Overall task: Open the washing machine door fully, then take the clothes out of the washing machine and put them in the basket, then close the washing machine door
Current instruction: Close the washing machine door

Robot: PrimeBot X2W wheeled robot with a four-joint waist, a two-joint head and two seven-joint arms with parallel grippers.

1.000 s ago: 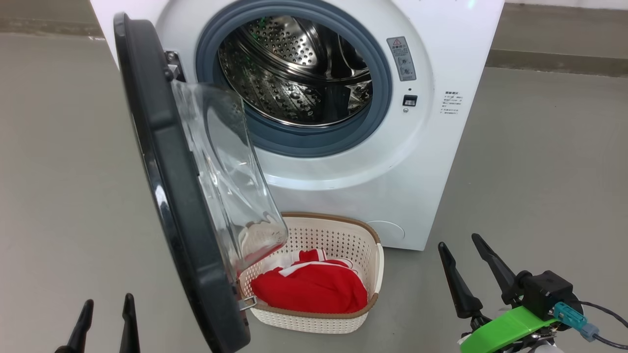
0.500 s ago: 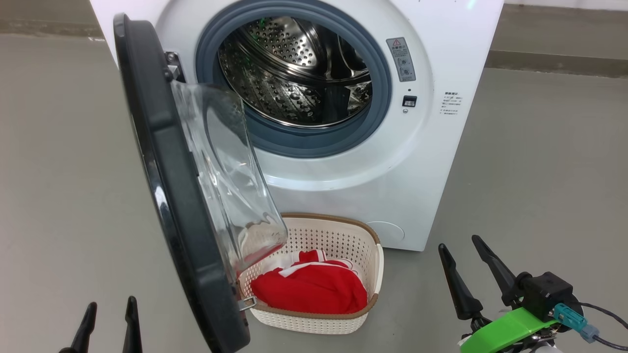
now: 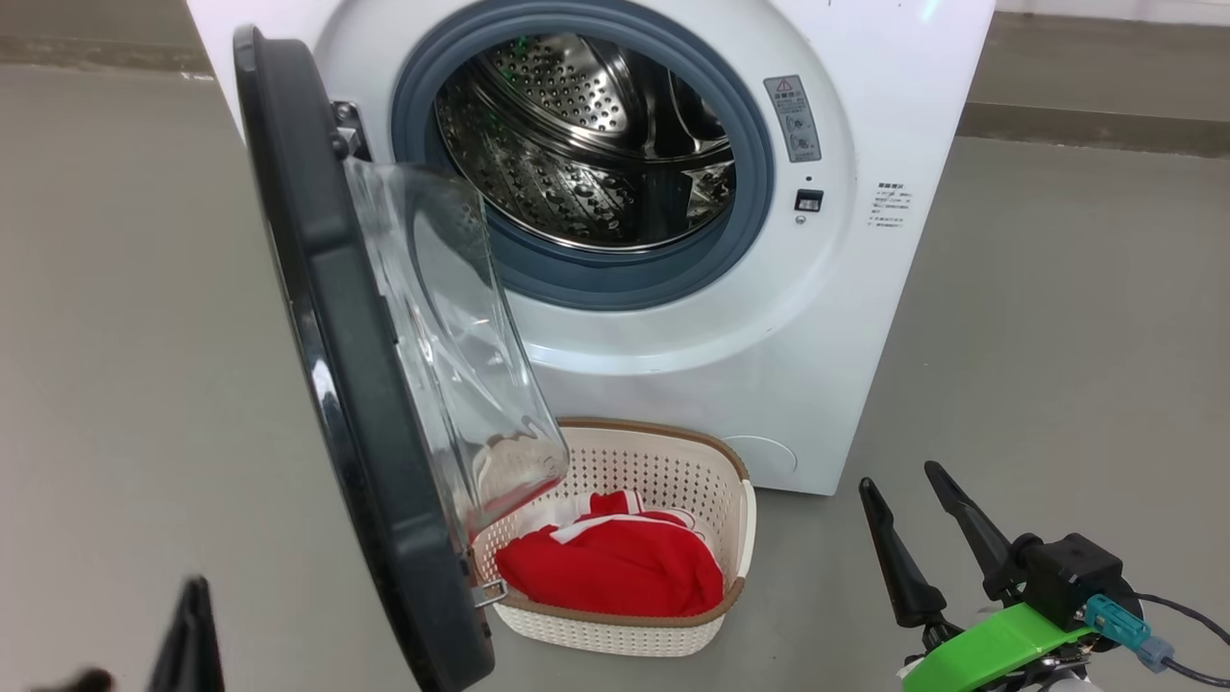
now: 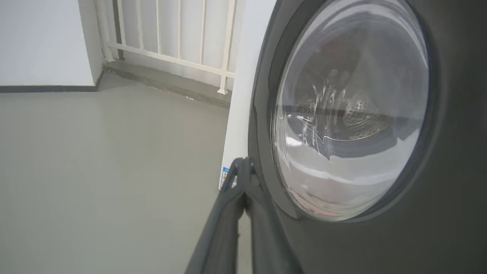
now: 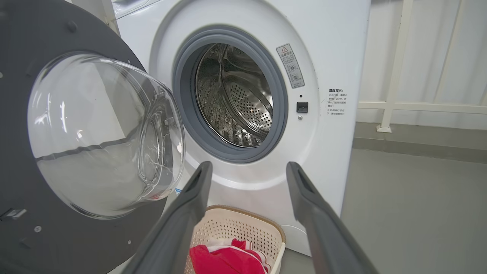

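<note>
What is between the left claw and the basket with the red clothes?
The open door. In the head view it stands edge-on between the shut left claw and the basket.

Setting: a bare laundry or utility space; cannot tell whether home or test room.

Evidence: a free-standing white washing machine point(image 3: 673, 365) stands directly on a smooth grey floor point(image 3: 125, 384), with a small basket point(image 3: 742, 524) on the floor just in front. At the far end are a plain white wall point(image 4: 38, 38) with dark skirting point(image 4: 45, 88), and a white railing point(image 5: 395, 64) on a raised grey kerb point(image 4: 167, 85).
</note>
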